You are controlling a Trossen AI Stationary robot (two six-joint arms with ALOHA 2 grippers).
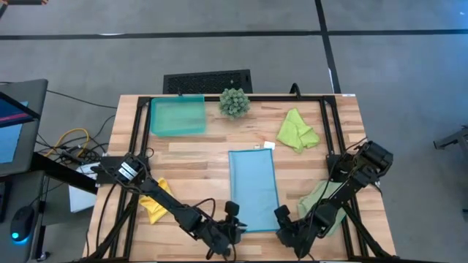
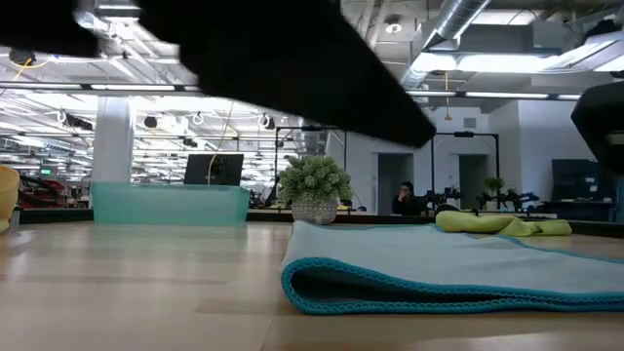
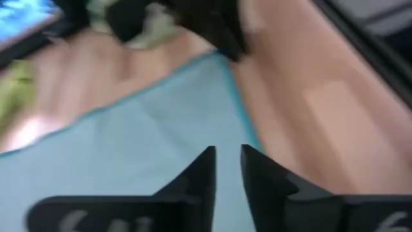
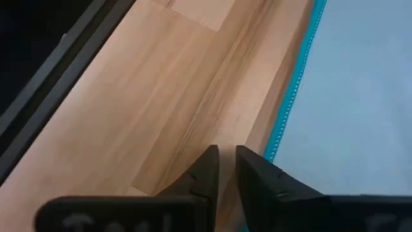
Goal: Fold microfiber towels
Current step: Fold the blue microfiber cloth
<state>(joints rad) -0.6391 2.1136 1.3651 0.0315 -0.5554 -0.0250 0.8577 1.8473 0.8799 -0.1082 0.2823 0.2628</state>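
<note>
Now both grippers, left [image 1: 232, 225] and right [image 1: 281, 221], flank the folded light blue microfiber towel's [image 1: 254, 188] near edge, jaws slightly parted, gripping nothing, probably for another fold.

Open industrial workspace beyond a wooden table.
Grey concrete floor [image 1: 219, 22] with dark lines; exposed ceiling ducts [image 2: 468, 24], strip lights, white pillar [image 2: 112, 146] far left, a seated person [image 2: 403, 199] far back.
</note>
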